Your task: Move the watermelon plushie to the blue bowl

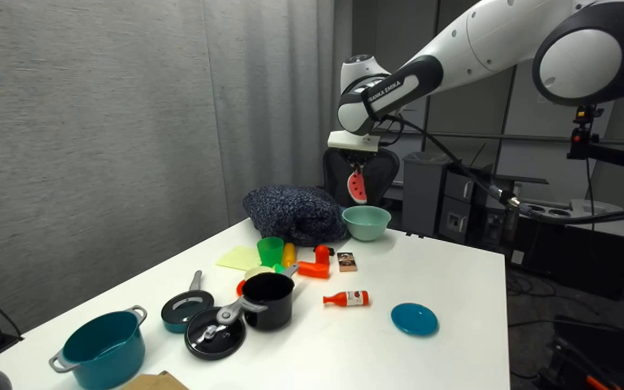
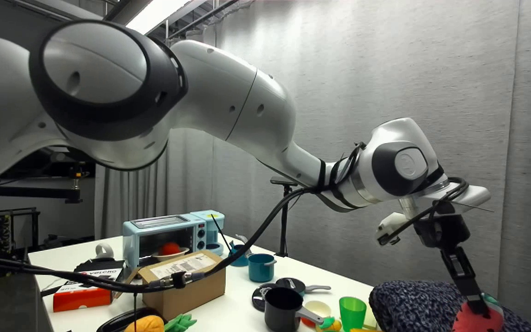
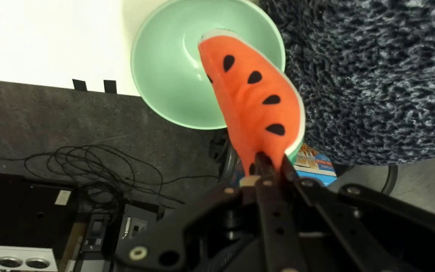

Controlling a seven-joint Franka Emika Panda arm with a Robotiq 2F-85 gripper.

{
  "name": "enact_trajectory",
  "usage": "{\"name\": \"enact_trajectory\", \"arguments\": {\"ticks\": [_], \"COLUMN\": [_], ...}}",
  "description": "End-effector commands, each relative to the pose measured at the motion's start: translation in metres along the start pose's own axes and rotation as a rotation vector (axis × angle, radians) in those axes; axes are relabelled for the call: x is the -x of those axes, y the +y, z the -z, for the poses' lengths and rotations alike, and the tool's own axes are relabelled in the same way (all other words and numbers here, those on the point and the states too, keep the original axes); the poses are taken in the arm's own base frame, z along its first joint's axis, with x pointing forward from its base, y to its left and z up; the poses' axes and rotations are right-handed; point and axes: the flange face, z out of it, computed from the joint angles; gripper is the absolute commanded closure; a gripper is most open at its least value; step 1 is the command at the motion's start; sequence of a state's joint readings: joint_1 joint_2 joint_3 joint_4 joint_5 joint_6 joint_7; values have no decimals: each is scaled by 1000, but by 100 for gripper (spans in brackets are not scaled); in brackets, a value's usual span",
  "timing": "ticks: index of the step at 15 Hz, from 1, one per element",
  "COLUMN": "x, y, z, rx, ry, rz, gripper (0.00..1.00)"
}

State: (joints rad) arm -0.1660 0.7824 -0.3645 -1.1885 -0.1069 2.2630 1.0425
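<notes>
The claw (image 3: 274,162) is closed down to a narrow gap on the watermelon plushie (image 3: 257,87), pinching it near one end so that the soft red face creases at the grip. Held this way, most of the wedge hangs free, which should suit a drop: the loose end can enter the blue bowl (image 1: 366,226) first, with the claw clear of the rim. In an exterior view the toy hangs end-down in the air, just above the rim by the look of it; in the wrist view its free end shows against the bowl's inside and its pinched end past the rim, though how much of that is slant I cannot tell. The bowl stands upright near the edge of the bench (image 1: 426,265), close beside a dark speckled mound (image 1: 296,211); whether they touch is unclear. The mound may steady it on one side, but the edge leaves little room for a nudge, so lowering straight seems wiser. The bright blue disc (image 1: 414,319) and red bottle (image 1: 347,298) lie well apart, unlikely to interfere. A slight sideways correction may be needed before letting go.
</notes>
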Motion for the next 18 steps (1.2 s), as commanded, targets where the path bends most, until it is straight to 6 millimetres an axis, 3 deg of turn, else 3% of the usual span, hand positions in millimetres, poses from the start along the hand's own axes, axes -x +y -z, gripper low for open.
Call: {"name": "enact_trajectory", "arguments": {"ticks": [1, 8, 9, 11, 14, 18], "x": [4, 8, 7, 4, 3, 8], "y": [-20, -26, -24, -23, -30, -52], "z": [-11, -25, -25, -24, -9, 35], "rx": [13, 74, 87, 101, 84, -2], "ry": [64, 49, 43, 36, 25, 18], "rz": [-89, -175, -184, -201, -185, -101], "gripper": [98, 98, 69, 61, 37, 6]}}
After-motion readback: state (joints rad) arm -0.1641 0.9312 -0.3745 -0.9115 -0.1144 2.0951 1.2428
